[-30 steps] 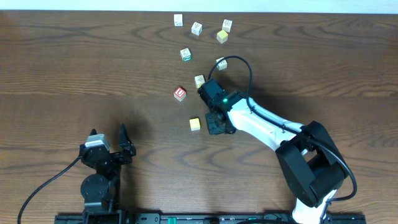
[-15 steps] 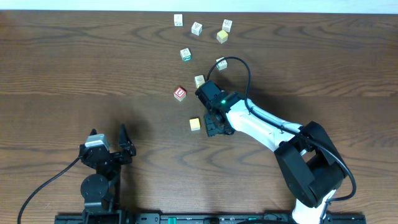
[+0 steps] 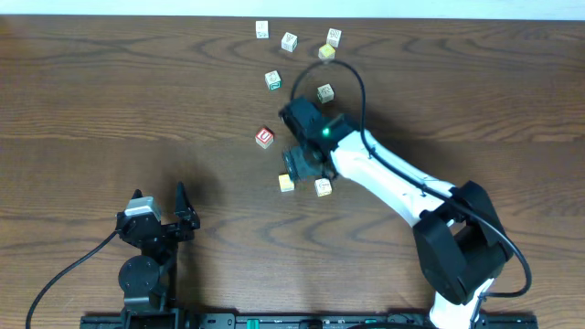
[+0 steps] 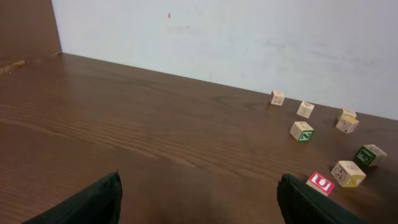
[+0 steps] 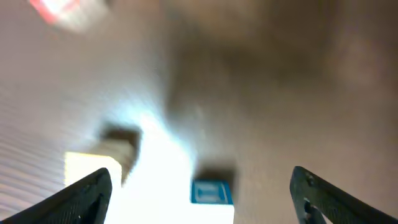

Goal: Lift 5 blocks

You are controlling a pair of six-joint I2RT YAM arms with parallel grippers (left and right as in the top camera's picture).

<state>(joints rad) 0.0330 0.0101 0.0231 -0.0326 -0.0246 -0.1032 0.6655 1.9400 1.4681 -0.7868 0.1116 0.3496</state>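
The right gripper (image 3: 303, 170) hangs nose-down over the middle of the table (image 3: 110, 100), its fingers spread wide with nothing between them. Below it, in the blurred right wrist view, lies a blue-printed block (image 5: 211, 191), its blue side face turned toward the camera. Seen from overhead, this block rests on the wood just right of the yellow block (image 3: 287, 183), apart from it, with its sides turned slightly off the table's edges. As a cube it shows no long axis. The red block (image 3: 264, 137) sits a little toward the far left of the gripper, red face up. The other blocks (image 3: 289, 41) are scattered from there to the far edge.

A second ago the right gripper lay right of the yellow block, over the spot where the blue-printed block now sits, and no block showed there. The wrist has since swung toward the far edge and now covers the place where a pale block stood beside it. The rest of the blocks lie as before.

By the near edge, left of centre, the left gripper (image 4: 199, 202) is unchanged, its fingers wide apart and empty.
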